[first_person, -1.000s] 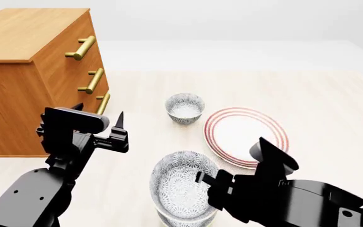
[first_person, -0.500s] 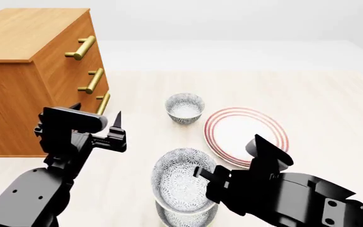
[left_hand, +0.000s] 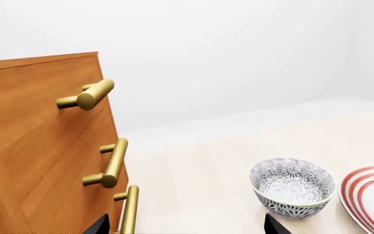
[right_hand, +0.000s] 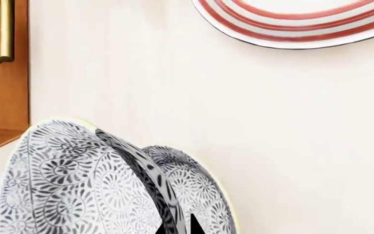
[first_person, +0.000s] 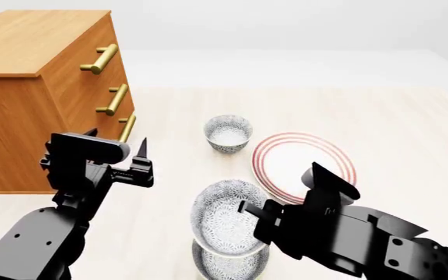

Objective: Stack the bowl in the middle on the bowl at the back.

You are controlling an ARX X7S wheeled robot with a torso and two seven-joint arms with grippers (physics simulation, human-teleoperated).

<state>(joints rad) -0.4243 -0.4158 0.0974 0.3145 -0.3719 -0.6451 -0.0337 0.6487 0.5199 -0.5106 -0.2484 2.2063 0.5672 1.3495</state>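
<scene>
1. Two bowls show at the near edge of the head view: the front bowl [first_person: 228, 265] on the table [first_person: 410, 134], and above it the middle bowl [first_person: 226, 224], lifted and tilted. Over the last second it has risen and drifted slightly toward the back; the gap beneath has grown.
2. The right gripper [first_person: 256, 217] is clamped on that bowl's rim, one finger inside, the other hidden behind the wall. The right wrist view shows the held bowl's patterned inside with the front bowl [right_hand: 187, 190] just behind it.
3. The left gripper [first_person: 140, 158] hangs idle beside the drawers [first_person: 45, 99], its fingers spread and holding nothing; it has barely drifted.
4. The plate [first_person: 302, 166] lies to the right, untouched and well clear of the path.
5. The back bowl [first_person: 228, 133] stands upright farther on, unmoved; the left wrist view shows it [left_hand: 292, 186] empty.
6. In my judgement the lift is still under way and the carry has not begun: the bowl must travel back, level out and come down centred.
</scene>
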